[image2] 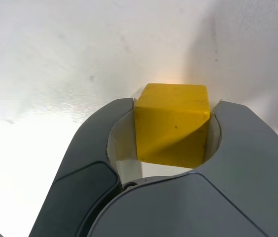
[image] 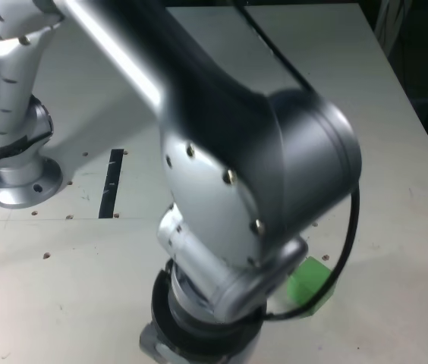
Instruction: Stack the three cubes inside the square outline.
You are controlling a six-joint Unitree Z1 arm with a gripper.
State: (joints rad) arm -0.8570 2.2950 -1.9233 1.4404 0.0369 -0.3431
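In the wrist view the yellow cube (image2: 172,123) sits on the white table between my gripper's (image2: 174,103) two grey jaws. Each jaw presses against a side of the cube, so the gripper is shut on it. In the exterior view the green cube (image: 309,284) rests on the table near the front, partly covered by my arm and its black cable. My arm's wrist hides the gripper and the yellow cube in that view. The red cube and the square outline are out of view.
A narrow black strip (image: 111,182) lies on the table toward the exterior view's left, next to the arm's silver base (image: 17,174). My arm's bulky elbow (image: 259,167) blocks the middle of that view. The table's far edge runs along the back.
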